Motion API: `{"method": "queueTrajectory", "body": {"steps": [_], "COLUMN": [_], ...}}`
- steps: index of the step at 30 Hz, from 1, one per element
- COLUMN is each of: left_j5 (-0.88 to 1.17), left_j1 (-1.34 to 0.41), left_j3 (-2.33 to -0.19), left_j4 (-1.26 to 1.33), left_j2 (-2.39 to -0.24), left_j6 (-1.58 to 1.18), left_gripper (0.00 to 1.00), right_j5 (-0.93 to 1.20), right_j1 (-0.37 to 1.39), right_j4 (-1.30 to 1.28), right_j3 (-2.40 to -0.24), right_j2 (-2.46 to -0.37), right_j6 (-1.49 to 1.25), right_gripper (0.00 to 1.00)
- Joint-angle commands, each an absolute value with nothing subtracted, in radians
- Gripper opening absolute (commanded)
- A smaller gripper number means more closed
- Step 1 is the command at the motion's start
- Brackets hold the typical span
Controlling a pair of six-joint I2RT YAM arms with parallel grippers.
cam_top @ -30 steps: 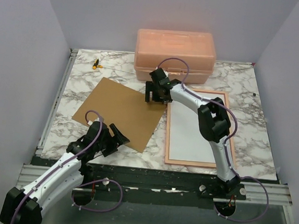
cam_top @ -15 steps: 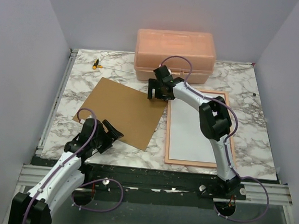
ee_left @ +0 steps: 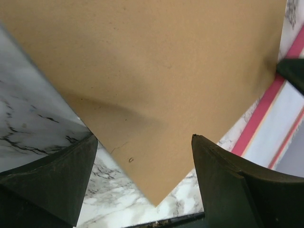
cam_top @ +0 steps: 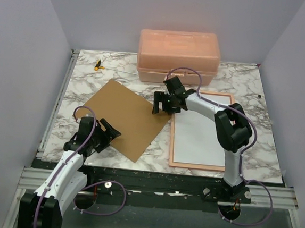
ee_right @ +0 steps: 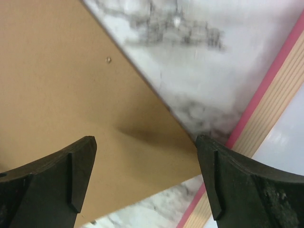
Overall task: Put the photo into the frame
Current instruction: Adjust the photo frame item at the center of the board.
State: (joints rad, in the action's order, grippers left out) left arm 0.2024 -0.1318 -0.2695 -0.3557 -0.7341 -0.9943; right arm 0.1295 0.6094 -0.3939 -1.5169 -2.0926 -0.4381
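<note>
Photo (cam_top: 199,130) appears to lie white back up inside the frame (cam_top: 197,165), which rests flat on the right side of the counter (cam_top: 80,89). Face-down placement suits a frame loaded from behind. To its left the brown board (cam_top: 123,117) lies skewed, its right corner just beside the frame's left border, probably waiting to go over the photo. The right tool (cam_top: 163,104) hangs open above that corner, near the frame's far left corner, so the photo sits to its right and nearer. The left tool (cam_top: 107,135), jaws also spread and gripping nothing, is over the board's near left edge, well apart from the photo. A pink box (cam_top: 178,55) stands at the far edge.
</note>
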Motion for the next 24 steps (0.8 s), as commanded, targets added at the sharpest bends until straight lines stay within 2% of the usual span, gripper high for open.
{"method": "queueTrajectory", "body": {"steps": [1, 7, 10, 18, 24], "left_j5": [0.194, 0.116, 0.098, 0.018, 0.008], "left_j1": [-0.106, -0.103, -0.103, -0.087, -0.031], "left_j3": [-0.279, -0.32, -0.315, -0.338, -0.331], "left_j4": [-0.4, -0.501, -0.513, -0.546, -0.524], "left_j2": [-0.747, -0.671, -0.644, -0.679, -0.684], "left_j6": [-0.928, -0.897, -0.912, -0.909, -0.899], "left_gripper": [0.82, 0.82, 0.82, 0.82, 0.86], "right_j5": [0.294, 0.358, 0.281, 0.08, 0.099], "right_j1": [0.685, 0.765, 0.765, 0.725, 0.692], "right_j4": [-0.468, -0.469, -0.461, -0.482, -0.463], "right_j3": [-1.333, -1.186, -1.175, -1.402, -1.59], "right_j2": [-2.017, -1.881, -1.831, -1.93, -2.101], "right_j6": [-0.458, -0.456, -0.474, -0.469, -0.462], "right_gripper": [0.93, 0.94, 0.94, 0.96, 0.96]}}
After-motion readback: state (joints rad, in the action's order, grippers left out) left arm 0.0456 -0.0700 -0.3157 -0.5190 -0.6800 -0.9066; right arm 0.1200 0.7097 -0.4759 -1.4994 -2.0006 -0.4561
